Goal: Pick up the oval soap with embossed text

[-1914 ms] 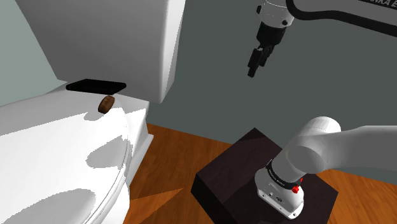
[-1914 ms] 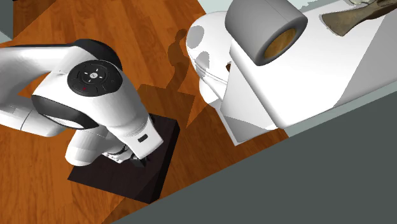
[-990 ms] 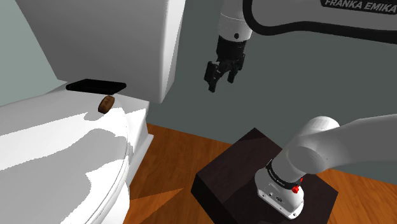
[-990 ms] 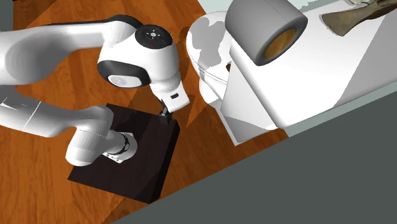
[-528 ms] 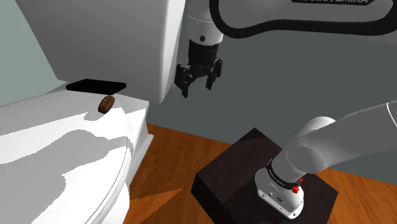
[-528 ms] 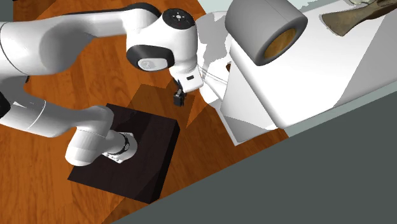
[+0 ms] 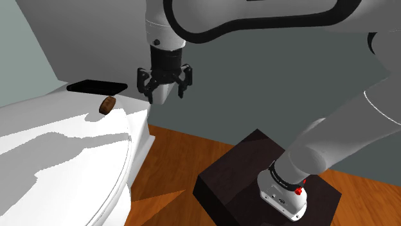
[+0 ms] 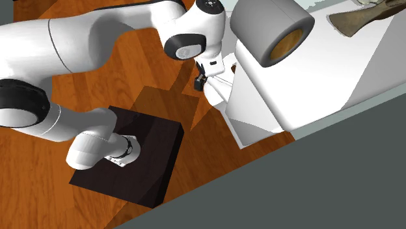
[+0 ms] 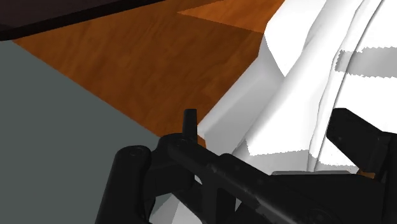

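Arm (image 7: 257, 16) rises from its base joint at the shoulder view's lower right, arches up high and stretches way over to the left. Wrist (image 7: 166, 38) is bent so the hand (image 7: 165, 96) points pretty much straight down. Black fingers (image 7: 149, 95) stand well apart, probably about fully spread, though the second exterior view mostly hides them under the wrist.

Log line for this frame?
phase: pre-grasp | soap: brown, on toilet, untouched | jaws: open, empty, short of soap
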Tool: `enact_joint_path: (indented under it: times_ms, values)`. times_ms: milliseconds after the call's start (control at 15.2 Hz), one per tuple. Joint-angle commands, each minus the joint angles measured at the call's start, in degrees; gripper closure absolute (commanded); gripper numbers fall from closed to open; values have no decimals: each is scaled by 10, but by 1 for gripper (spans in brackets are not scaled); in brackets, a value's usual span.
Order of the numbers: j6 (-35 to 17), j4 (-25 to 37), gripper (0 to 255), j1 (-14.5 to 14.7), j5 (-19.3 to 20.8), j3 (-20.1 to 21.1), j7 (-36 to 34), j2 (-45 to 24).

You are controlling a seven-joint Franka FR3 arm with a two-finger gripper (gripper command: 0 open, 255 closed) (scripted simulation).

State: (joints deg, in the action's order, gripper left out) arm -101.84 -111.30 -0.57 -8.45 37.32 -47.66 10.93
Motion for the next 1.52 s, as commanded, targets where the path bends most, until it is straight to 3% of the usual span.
enact_joint_path:
  times_ms: [0, 330, 792, 1386, 1452]
  values:
    - [-8, 44, 0, -1, 25, 23, -52, -55]
    - [-10, 161, 0, 30, 109, 55, -176, -194]
    - [34, 378, 0, 141, 217, 32, -299, -383]
    - [-26, 313, 0, 129, 216, 30, -299, -380]
    - [-25, 315, 255, 129, 216, 30, -300, -380]
